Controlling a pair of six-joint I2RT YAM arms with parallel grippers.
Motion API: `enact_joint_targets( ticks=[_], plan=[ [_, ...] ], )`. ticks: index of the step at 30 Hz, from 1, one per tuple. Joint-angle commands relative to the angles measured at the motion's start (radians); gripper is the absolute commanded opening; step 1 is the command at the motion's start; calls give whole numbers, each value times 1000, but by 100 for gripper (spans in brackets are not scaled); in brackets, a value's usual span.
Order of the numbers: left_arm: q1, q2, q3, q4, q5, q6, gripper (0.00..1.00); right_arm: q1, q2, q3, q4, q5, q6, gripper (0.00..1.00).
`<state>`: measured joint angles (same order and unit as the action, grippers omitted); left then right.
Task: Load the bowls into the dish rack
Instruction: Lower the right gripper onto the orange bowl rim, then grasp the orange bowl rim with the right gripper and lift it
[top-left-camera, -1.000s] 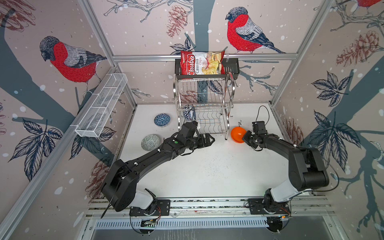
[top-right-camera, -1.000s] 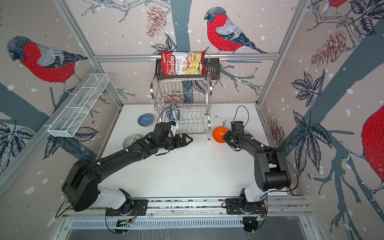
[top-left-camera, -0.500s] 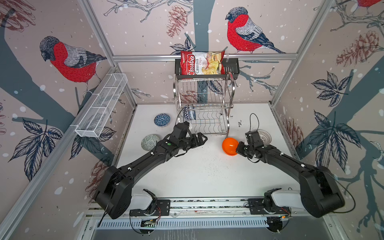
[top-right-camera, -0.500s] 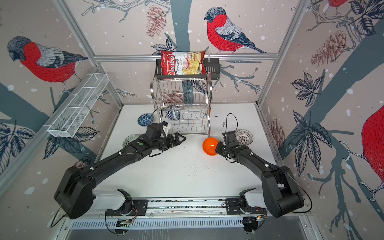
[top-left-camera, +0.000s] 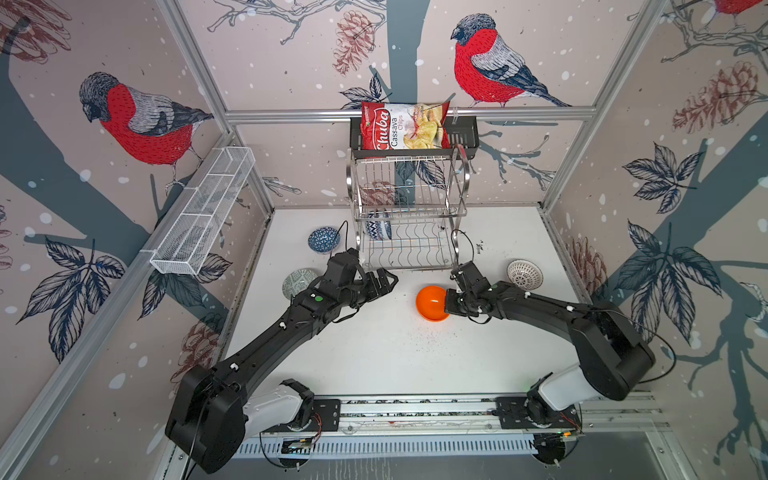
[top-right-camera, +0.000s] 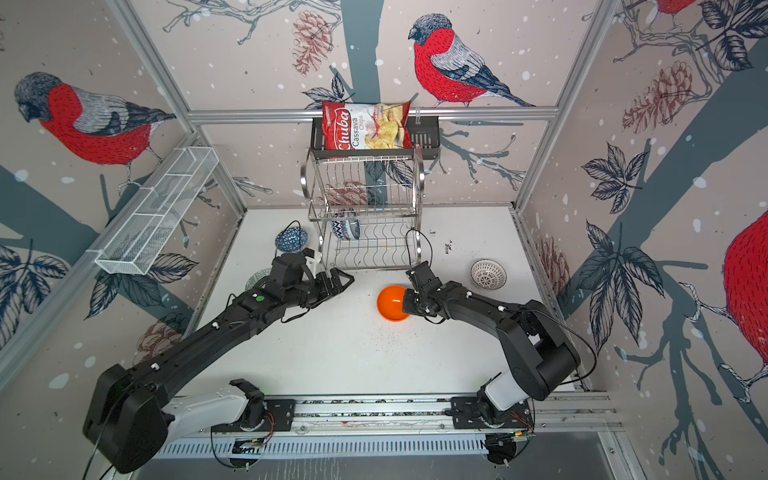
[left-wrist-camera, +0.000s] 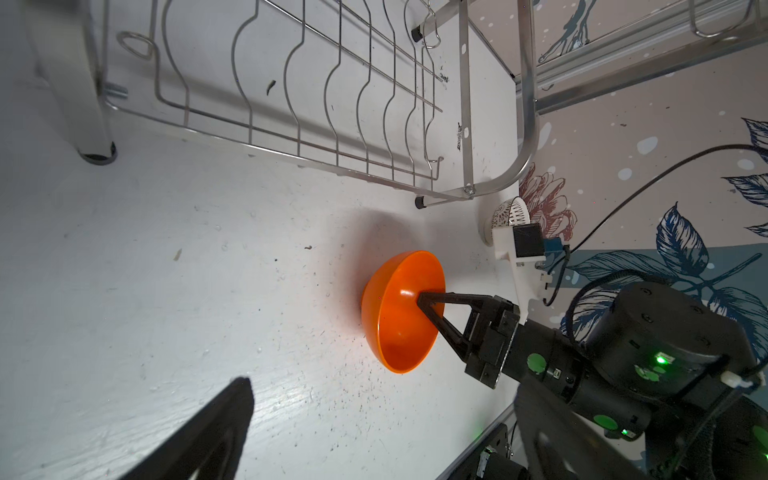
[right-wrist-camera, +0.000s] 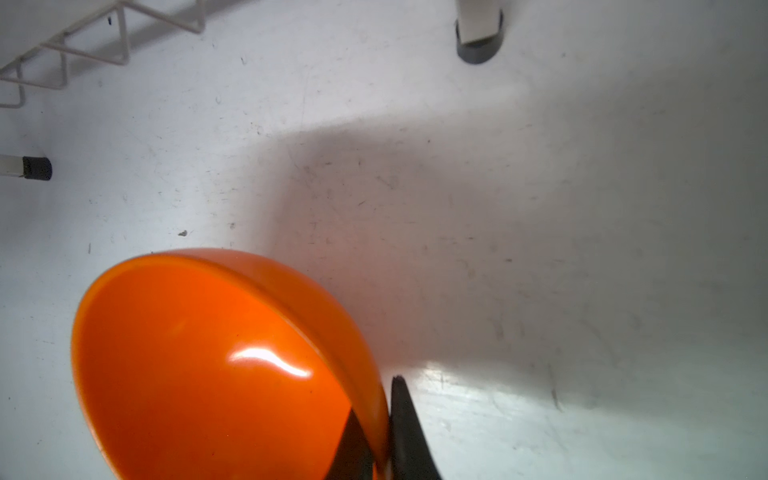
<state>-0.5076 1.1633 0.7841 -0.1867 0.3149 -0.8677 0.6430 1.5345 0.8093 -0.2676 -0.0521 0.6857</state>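
Observation:
My right gripper (top-left-camera: 446, 301) (right-wrist-camera: 384, 415) is shut on the rim of the plain orange bowl (top-left-camera: 431, 303) (top-right-camera: 392, 303) (left-wrist-camera: 399, 311) (right-wrist-camera: 208, 365). It holds the bowl roughly upright, low over the table in front of the dish rack (top-left-camera: 409, 216) (top-right-camera: 365, 212) (left-wrist-camera: 332, 104). My left gripper (top-left-camera: 388, 282) (top-right-camera: 345, 280) (left-wrist-camera: 374, 436) stands open and empty, left of the bowl. A blue-and-white bowl (top-left-camera: 377, 227) stands in the rack's lower tier. On the table sit a blue bowl (top-left-camera: 324, 240), a grey-green bowl (top-left-camera: 298, 282) and a white patterned bowl (top-left-camera: 525, 274).
A bag of chips (top-left-camera: 403, 126) lies on the black shelf above the rack. A long white mesh basket (top-left-camera: 203, 212) hangs on the left wall. The rack's feet (right-wrist-camera: 478, 45) stand on the table close to the orange bowl.
My right gripper has carried the orange bowl away from the rack's right side toward the table's middle, uncovering the white patterned bowl. My left arm has moved a little to the left.

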Motion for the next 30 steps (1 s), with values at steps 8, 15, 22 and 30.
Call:
enact_joint_targets(
  ticks=[8, 15, 22, 30],
  plan=[
    [120, 6, -2, 21, 97, 60, 98, 37, 37, 145, -169, 145, 40, 34],
    [171, 16, -55, 124, 138, 62, 98, 108, 40, 273, -295, 291, 67, 59],
    [208, 32, -73, 167, 147, 89, 98, 193, 81, 313, -202, 318, 42, 82],
    [221, 78, -50, 156, 157, 95, 98, 295, 195, 373, -174, 303, 93, 87]
  ],
)
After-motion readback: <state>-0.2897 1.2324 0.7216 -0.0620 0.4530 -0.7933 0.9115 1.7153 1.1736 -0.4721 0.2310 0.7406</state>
